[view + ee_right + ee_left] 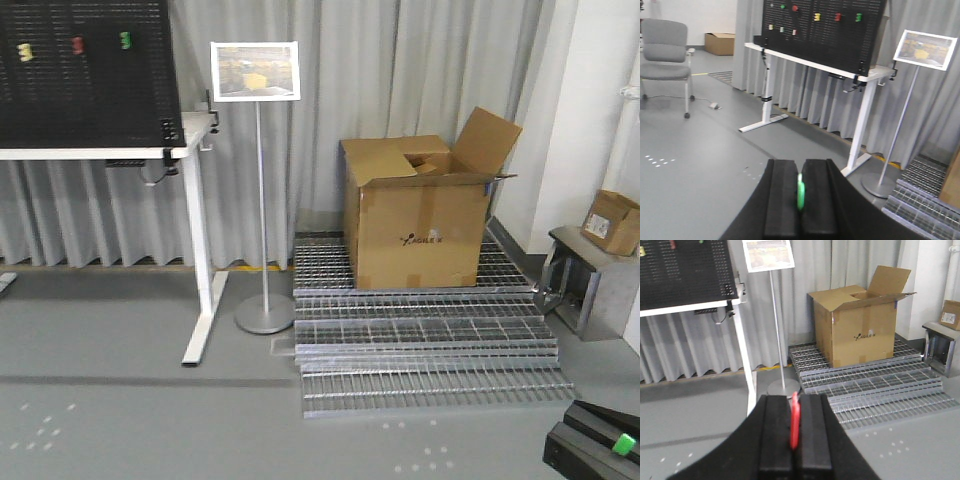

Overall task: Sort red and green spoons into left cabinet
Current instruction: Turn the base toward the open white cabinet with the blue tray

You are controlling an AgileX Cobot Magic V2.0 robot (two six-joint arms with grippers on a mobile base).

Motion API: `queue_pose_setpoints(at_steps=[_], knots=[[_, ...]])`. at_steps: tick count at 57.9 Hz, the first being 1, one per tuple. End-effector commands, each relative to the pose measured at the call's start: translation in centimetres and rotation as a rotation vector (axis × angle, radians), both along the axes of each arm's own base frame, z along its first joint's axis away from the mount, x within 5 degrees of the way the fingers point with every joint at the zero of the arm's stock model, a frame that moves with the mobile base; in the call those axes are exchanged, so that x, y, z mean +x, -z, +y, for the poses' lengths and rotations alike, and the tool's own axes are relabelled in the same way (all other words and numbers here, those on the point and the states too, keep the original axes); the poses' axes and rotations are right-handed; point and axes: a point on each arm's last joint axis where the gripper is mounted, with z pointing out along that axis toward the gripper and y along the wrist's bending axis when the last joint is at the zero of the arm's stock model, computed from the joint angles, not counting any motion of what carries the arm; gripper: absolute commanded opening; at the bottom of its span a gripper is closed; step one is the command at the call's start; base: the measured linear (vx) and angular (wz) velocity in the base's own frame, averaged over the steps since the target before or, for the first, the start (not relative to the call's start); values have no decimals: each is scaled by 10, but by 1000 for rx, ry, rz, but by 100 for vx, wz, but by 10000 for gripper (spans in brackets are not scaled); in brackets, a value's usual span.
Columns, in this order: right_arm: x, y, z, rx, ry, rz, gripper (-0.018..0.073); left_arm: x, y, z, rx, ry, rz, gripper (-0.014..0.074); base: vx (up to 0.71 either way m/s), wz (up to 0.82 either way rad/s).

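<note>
Left gripper points level toward 12 o'clock, its fingers clamped on the red spoon, perhaps by its handle. Right gripper, likewise level, pinches the green spoon between closed fingers.

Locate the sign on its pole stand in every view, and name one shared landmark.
Front view: sign stand upper left of centre.
Left wrist view: sign stand at top, left of centre.
Right wrist view: sign stand at right edge.
Shared landmark: black pegboard.
</note>
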Motion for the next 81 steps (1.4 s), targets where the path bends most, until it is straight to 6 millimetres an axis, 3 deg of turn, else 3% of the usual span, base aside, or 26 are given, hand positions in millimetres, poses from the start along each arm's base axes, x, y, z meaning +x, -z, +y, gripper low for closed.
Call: queue_pose_setpoints(at_steps=[1, 38, 81], knots=[[0, -11, -1, 47, 15, -20, -3, 0, -17, 1, -29, -8, -106, -3, 62, -21], [0, -11, -1, 47, 14, -20, -3, 0, -17, 1, -29, -8, -107, -3, 59, -32], [0, -11, -1, 47, 14, -20, -3, 1, -17, 1, -28, -8, -103, -3, 49, -58]])
